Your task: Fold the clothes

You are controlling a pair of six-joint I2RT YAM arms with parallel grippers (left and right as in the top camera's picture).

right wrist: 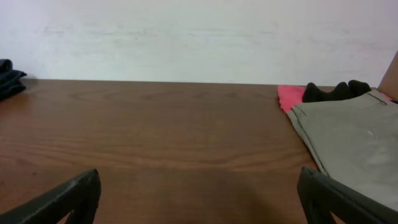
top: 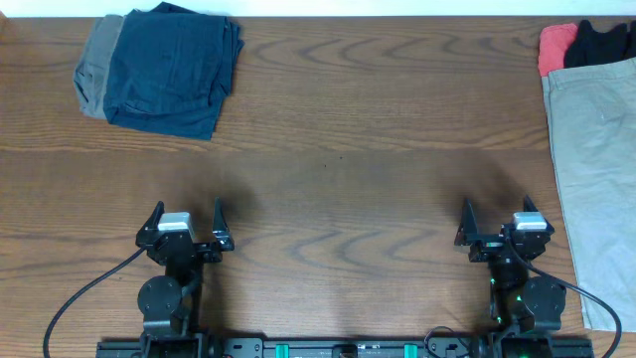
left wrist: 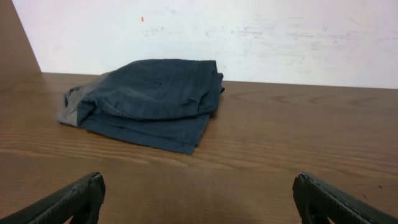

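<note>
- Left gripper (top: 187, 212) and right gripper (top: 497, 212) stand spread wide and empty at the near edge of the table (top: 338, 159).
- Folded navy shorts (top: 174, 70) top grey shorts (top: 96, 65), far left; khaki garment (top: 594, 169) lies flat, far right.

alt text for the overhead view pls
Folded navy shorts lie on a grey garment at back left of the table; a khaki garment, red piece and black piece lie at right. Left gripper and right gripper sit open in front.
</note>
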